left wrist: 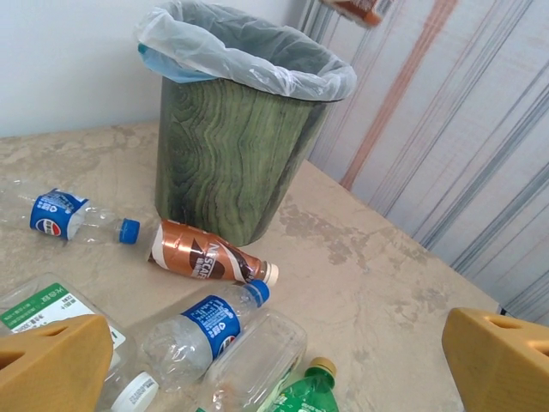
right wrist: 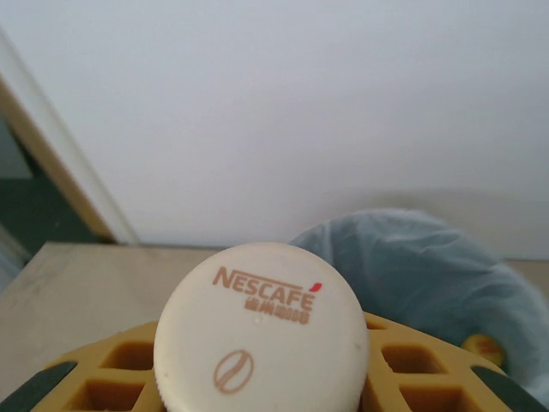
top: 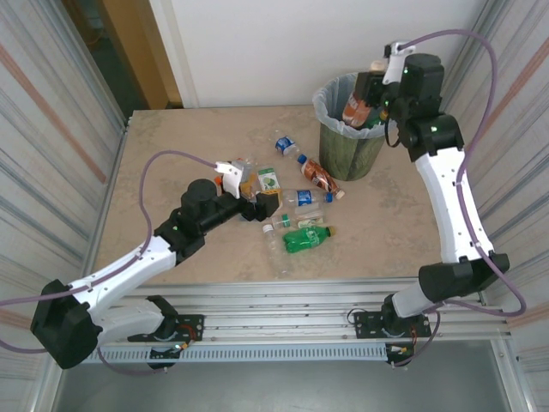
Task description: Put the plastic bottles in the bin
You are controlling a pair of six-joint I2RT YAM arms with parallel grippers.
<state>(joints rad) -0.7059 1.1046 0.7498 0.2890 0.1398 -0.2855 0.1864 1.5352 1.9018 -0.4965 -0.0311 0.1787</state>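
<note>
A: Which step is playing out here?

B: The drop, I'm judging. The right end effector (top: 367, 96) is pinching a brown Nescafé bottle (top: 357, 110) near its white cap (right wrist: 262, 330) and holding it above the bin (top: 352, 154), over the liner (left wrist: 249, 51).

A: And the other arm?

B: The left end effector (left wrist: 274, 369) is hovering well above the tabletop with its fingers (left wrist: 51, 365) spread wide, gripping nothing. Below it, loose bottles are lying on the tabletop (top: 171, 154) beside the bin: a blue-labelled bottle (left wrist: 210, 326), a second brown bottle (left wrist: 202, 255) and a green bottle (left wrist: 309, 395).

A: So what is the next move calling for?

B: Probably 2 things: the right fingers parting so the bottle is falling inside the rim, and the left dropping onto the blue-labelled bottle and closing across its body.
</note>
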